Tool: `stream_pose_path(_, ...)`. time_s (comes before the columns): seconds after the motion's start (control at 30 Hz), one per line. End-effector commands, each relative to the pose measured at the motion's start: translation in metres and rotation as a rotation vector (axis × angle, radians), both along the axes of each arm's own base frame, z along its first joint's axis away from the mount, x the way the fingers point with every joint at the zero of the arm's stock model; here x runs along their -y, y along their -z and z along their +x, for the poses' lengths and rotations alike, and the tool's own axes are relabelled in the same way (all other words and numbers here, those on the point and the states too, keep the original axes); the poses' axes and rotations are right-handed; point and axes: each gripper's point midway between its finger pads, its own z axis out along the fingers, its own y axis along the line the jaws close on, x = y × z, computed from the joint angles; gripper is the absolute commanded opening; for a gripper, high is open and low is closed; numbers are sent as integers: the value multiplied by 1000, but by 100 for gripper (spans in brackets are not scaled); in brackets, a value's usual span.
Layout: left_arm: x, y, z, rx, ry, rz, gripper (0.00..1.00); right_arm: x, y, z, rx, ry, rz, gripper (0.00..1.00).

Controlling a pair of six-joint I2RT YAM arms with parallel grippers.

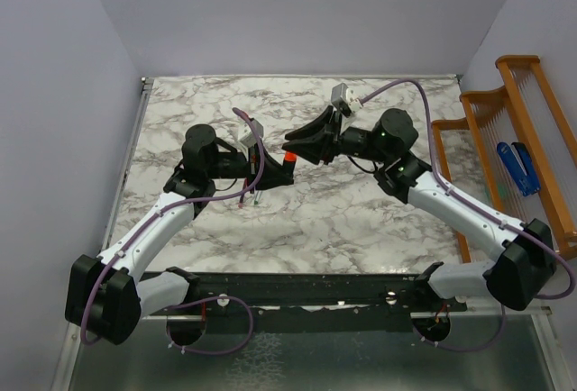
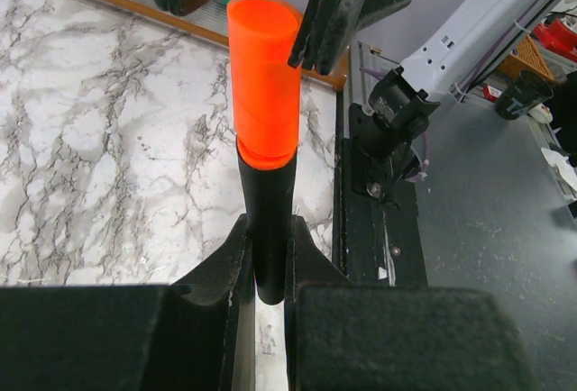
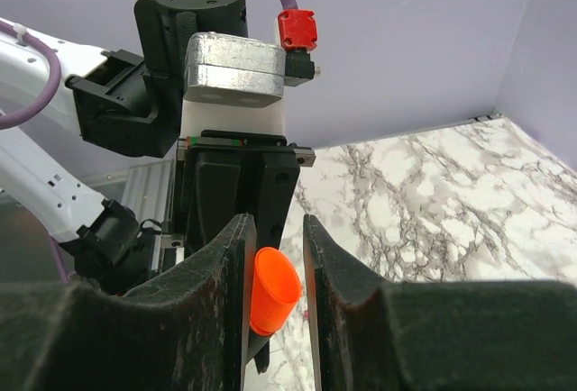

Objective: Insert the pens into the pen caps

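Note:
My left gripper is shut on the black marker and holds it above the marble table, tip end pointing toward the right arm. The bright orange cap sits on the marker's end. My right gripper straddles that cap with its jaws slightly apart. The cap rests against the left finger, with a gap to the other. Two slim pens lie on the table under my left wrist, mostly hidden. The magenta cap cannot be made out.
A wooden rack stands off the table's right edge with a blue object in it. The black mounting rail runs along the near edge. Grey walls close in the left and back sides.

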Motion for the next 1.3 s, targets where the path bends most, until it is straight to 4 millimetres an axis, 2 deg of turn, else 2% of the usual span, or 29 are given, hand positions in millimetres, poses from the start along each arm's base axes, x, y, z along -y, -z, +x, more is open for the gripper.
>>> stream_pose_path(0.0,1,-19,-5,66,36,-31,0,-3,-3,-1,12,-9,23,33)
stream_pose_path(0.47,1,-28,-5,85,36,-40,0,-13,17,-3,-45,-80,-26,33)
stream_pose_path(0.63,1,-28,-5,84,37,-40,0,-14,16,-4,-46,-89,-31,26)
stream_pose_path(0.87,1,-25,-4,77,37,-37,0,-14,15,-6,-40,-100,-36,24)
stream_pose_path(1.27,1,-19,-2,67,31,-30,0,-18,14,-29,-60,-265,-70,25)
